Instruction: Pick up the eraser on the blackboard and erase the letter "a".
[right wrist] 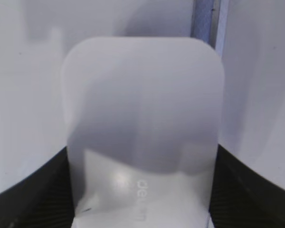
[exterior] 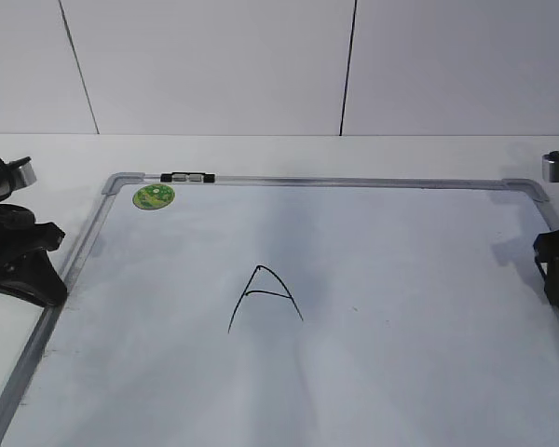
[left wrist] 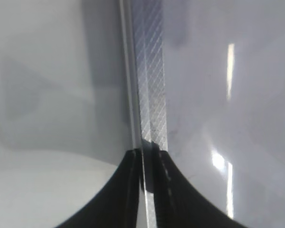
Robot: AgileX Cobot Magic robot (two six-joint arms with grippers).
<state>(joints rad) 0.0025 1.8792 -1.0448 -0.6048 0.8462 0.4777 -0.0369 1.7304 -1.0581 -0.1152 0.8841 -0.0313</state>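
The blackboard (exterior: 429, 279) lies flat, a white board in a silver-grey frame. No cursive letter "a" shows on it; only an angular capital "A" (exterior: 264, 296) stands at its middle. The eraser (right wrist: 142, 118), a flat white rounded block, sits between the fingers of my right gripper (right wrist: 141, 190), which holds it. In the exterior view the right gripper (exterior: 557, 265) is at the board's right edge and the eraser is partly hidden. My left gripper (exterior: 23, 265) is shut and empty at the board's left edge, its fingers (left wrist: 145, 156) over the frame rail (left wrist: 152, 95).
A round green sticker (exterior: 154, 196) and a small black-and-white clip (exterior: 188, 177) sit at the board's far left corner. A tiny dark speck (exterior: 354, 310) lies right of the capital "A". A white wall stands behind the table.
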